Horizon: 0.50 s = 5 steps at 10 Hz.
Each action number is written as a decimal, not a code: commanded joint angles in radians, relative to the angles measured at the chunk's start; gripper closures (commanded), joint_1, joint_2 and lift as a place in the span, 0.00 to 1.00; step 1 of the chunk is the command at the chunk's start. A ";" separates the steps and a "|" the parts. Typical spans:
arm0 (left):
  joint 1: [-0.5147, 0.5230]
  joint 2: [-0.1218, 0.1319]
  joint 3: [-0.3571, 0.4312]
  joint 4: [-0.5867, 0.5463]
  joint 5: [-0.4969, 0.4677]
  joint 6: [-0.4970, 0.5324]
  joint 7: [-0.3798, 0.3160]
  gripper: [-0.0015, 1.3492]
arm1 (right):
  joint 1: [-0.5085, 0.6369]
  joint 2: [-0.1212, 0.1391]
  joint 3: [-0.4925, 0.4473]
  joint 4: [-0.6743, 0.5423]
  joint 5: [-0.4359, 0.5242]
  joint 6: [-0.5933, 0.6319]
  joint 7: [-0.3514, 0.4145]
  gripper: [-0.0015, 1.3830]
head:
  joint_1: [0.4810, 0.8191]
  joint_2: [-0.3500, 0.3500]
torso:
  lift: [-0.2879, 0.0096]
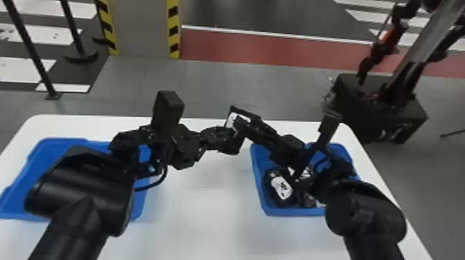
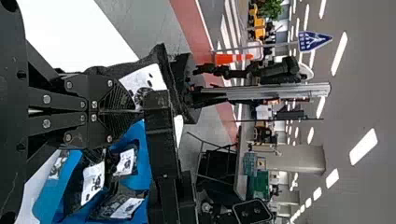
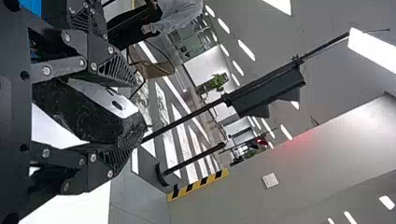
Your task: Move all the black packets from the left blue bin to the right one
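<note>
"What is the setting?" the first speaker asks.

"A white table [image 1: 204, 221] on a grey tiled floor [image 1: 207, 83]," the second answers. "In the head view, a grey pillar [image 1: 142, 27] edged in yellow and black rises between 10 and 11 o'clock. A dark wheeled-looking machine [image 1: 377, 117] sits between 2 and 3 o'clock."

"And the bins?"

"The left blue bin [image 1: 20, 179] is between 8 and 9 o'clock, partly covered by the left arm. The right blue bin [image 1: 257, 179] is at 4 o'clock. Black packets [image 1: 282, 186] with white labels lie in it, some hidden under the right arm."

"Where are the arms?"

"The left arm [image 1: 83, 193] comes in from 8 o'clock, the right arm [image 1: 366, 211] from between 4 and 5. Their ends meet near the clock's centre, above the table. There, one black packet [image 1: 232, 121] with a white label is in the air, just above the centre."

"Which gripper has it?"

"The left gripper [image 1: 238, 140] has its fingers pressed together, apparently pinching part of the packet; the exact contact is hard to see. The right gripper [image 1: 242, 121] has its fingers partly open, one on each side of the same packet. How firmly they touch it, the second speaker cannot tell."
</note>
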<state>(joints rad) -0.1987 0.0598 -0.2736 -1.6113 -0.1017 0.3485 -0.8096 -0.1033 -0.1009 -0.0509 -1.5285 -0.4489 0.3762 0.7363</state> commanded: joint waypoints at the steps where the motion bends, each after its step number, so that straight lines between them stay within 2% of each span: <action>1: 0.000 0.000 0.004 0.000 0.000 -0.003 0.000 0.90 | 0.012 0.004 0.000 -0.002 -0.013 0.002 0.002 0.93 | 0.63 0.28 | 0.60; 3: 0.002 0.000 0.005 0.000 0.014 -0.010 0.007 0.89 | 0.015 0.004 0.000 -0.007 -0.022 -0.008 0.011 0.93 | 0.63 0.29 | 0.60; 4: 0.010 0.000 0.019 0.000 0.020 -0.012 0.014 0.78 | 0.017 0.004 -0.001 -0.007 -0.033 -0.020 0.012 0.93 | 0.63 0.29 | 0.60; 5: 0.029 0.000 0.040 0.000 0.027 -0.015 0.023 0.49 | 0.025 0.001 -0.023 -0.007 -0.036 -0.033 0.011 0.93 | 0.63 0.29 | 0.60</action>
<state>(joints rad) -0.1803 0.0597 -0.2462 -1.6115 -0.0790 0.3351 -0.7884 -0.0824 -0.0978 -0.0616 -1.5359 -0.4828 0.3510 0.7476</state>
